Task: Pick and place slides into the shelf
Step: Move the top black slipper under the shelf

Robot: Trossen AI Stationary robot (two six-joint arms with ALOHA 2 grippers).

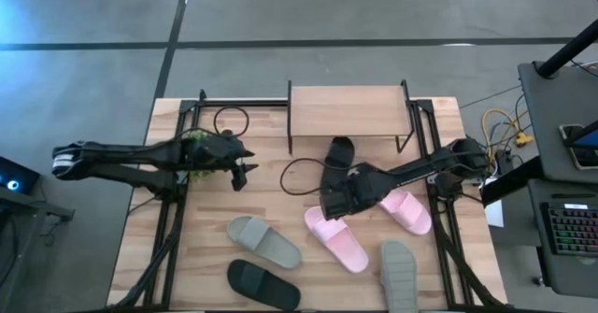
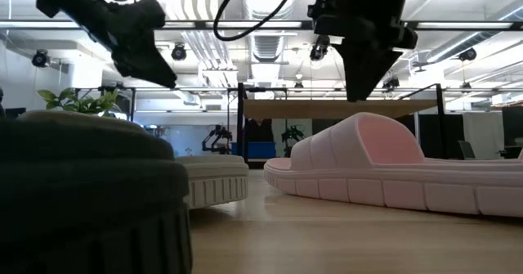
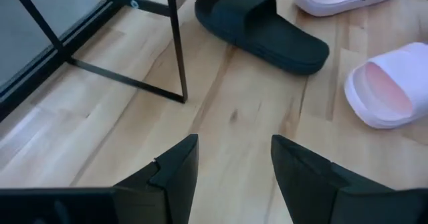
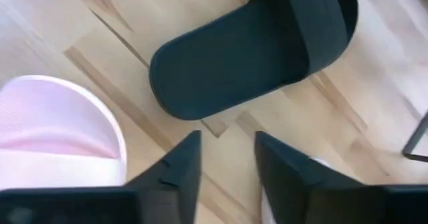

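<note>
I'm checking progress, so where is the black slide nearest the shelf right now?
In the high view, the black slide lies on the table just in front of the shelf, right of centre, beside the right gripper.

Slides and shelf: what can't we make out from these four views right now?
- Black slide by the shelf: in the high view the right arm hides its lower half.
- Pink slide: the right gripper covers its upper end.
- Space under the shelf: hidden by its plank top from above; too small and far in the low view.
- Grey slide near the table's front: cut off by the picture's bottom edge.
</note>
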